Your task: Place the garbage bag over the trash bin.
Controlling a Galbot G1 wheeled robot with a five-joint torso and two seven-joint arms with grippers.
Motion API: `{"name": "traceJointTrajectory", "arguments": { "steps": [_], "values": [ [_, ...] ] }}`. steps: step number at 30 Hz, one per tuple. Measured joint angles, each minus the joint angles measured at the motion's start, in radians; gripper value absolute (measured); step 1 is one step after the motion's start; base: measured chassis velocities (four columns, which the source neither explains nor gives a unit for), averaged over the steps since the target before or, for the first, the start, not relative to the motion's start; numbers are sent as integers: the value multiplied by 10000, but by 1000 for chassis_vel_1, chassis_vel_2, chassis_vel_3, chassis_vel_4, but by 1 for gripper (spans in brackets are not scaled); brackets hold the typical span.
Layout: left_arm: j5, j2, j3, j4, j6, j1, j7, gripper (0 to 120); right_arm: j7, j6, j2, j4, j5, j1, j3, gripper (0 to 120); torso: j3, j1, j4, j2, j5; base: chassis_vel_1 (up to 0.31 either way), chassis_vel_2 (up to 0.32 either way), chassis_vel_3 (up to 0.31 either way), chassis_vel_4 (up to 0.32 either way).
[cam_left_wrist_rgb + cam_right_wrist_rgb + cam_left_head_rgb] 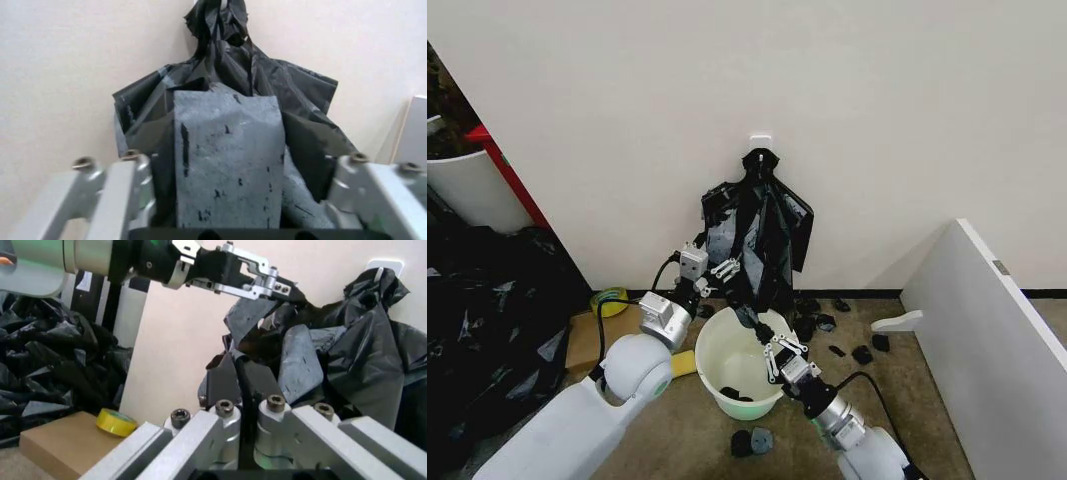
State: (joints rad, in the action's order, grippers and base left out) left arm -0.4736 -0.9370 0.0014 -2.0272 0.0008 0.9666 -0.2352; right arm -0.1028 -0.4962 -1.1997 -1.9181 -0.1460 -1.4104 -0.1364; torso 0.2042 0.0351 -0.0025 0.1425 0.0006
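Above the bin [739, 372], the right gripper clenches and the left [725, 268] closes on the bag [749, 305] mid-pull from the bunch [762, 230]; spreading its mouth likely follows.

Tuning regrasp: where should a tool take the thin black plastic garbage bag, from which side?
Probably the garbage bag at its flat folded panel, approached from the room side: it hangs vertical, facing outward, wall close behind. The left tool sits at it; the right tool is shut on its strand below, above the round white plastic trash bin.
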Motion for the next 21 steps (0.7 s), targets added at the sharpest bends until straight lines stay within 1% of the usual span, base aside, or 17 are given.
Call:
{"name": "traceJointTrajectory", "arguments": {
  "steps": [1,2,3,5,7,8,11,12,14,15,16,19,21],
  "values": [
    [0,0,0,0,0,0,0,55,0,0,0,0,0,0,0,0,0,0,0,0,0,0,0,0,0],
    [-45,12,-16,-6,28,0,-43,50,8,0,4,0,5,8,5,0,0,0,0,0,0,0,0,0,0],
    [-61,15,-20,-6,39,-1,-57,49,10,0,7,0,9,11,7,0,0,0,0,0,0,0,0,0,0],
    [-158,34,-61,-20,110,-1,-145,37,28,5,18,-19,33,17,10,0,0,0,-1,0,-1,0,0,0,0],
    [-224,57,-152,-59,168,38,-206,29,55,24,42,-47,80,17,7,0,0,0,-1,0,-1,0,0,0,0],
    [-224,57,-152,-59,168,38,-206,29,55,24,42,-47,80,17,7,0,0,0,-1,0,-1,0,0,0,0],
    [-300,77,-296,-132,203,118,-252,19,69,51,79,-89,137,-1,-1,0,0,0,-1,0,-3,0,0,0,0],
    [-330,98,-399,-178,207,171,-261,13,79,71,115,-126,170,-31,-4,0,0,0,0,0,-3,0,0,0,0],
    [-380,130,-546,-245,207,239,-263,7,91,102,160,-191,210,-86,-15,0,0,0,-1,0,-2,0,0,0,0],
    [-380,130,-546,-245,207,239,-263,7,91,102,160,-191,210,-86,-15,0,0,0,-1,0,-2,0,0,0,0],
    [-435,165,-644,-307,206,274,-263,0,97,175,206,-284,264,-161,-29,0,0,0,0,0,0,0,0,0,0],
    [-526,220,-791,-431,201,288,-253,0,57,369,383,-590,389,-473,-100,0,-1,0,-1,0,0,0,0,0,0],
    [-564,222,-860,-492,191,288,-247,0,30,470,580,-874,516,-820,-215,8,0,0,-1,0,1,0,0,0,0]
  ]
}}
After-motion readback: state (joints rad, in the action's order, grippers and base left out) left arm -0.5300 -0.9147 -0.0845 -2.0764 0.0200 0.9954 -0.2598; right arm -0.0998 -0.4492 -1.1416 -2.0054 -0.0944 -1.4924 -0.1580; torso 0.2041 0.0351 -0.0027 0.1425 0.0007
